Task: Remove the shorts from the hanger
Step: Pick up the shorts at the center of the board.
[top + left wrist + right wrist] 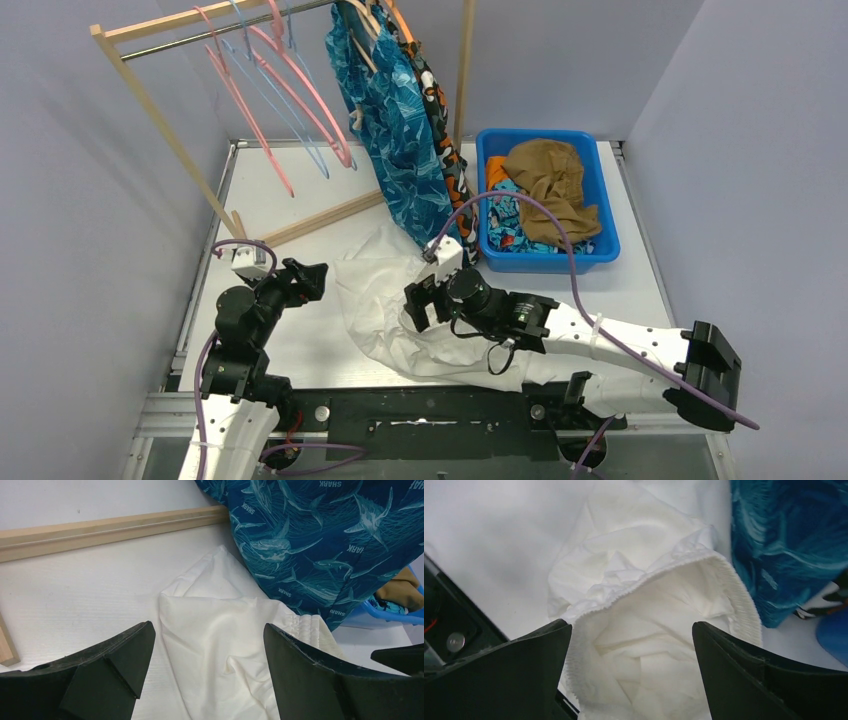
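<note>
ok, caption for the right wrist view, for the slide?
Right end effector open above the crumpled white shorts on the table, teal patterned shorts at right.

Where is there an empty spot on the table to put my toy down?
Bare table lies between the rail, the white shorts and the left end effector, and in a strip in front of the bin. The back middle is crowded: shark shorts hang down there, beside the full bin.
</note>
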